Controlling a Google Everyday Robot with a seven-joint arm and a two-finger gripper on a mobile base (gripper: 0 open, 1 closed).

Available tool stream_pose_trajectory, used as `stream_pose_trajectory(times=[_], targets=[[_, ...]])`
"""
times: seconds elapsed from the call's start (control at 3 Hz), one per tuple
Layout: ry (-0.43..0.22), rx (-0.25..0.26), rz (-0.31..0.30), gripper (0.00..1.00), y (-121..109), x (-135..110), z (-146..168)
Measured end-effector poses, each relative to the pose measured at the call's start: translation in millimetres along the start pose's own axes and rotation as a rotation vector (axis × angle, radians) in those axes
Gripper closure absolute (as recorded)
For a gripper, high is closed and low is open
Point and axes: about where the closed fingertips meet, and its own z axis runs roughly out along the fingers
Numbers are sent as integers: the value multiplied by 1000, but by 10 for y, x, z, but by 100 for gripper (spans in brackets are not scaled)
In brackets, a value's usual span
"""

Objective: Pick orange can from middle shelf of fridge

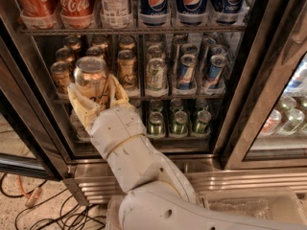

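Note:
My gripper (96, 98) is at the left front of the fridge (268, 85), shut on an orange can (90, 78) with a silver top. Its pale fingers (76, 104) wrap the can's lower half. The can is upright and sits in front of the middle shelf (158, 97), nearer the camera than the other cans. Several more orange cans (127, 66) stand in rows on that shelf behind it and to both sides. My white arm (139, 176) rises from the bottom of the view.
A green-and-white can (156, 73) and slim blue-and-silver cans (213, 68) stand to the right on the same shelf. Cola cans (74, 4) are above, green cans (180, 121) below. The dark door edge (29, 123) is at left. Cables (29, 210) lie on the floor.

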Motion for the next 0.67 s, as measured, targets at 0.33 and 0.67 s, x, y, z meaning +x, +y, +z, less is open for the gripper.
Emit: stream_pose_trajectory(times=[0.33, 0.67], targets=[[0, 0, 0, 100, 0, 0, 0], [0, 0, 0, 81, 0, 0, 0]])
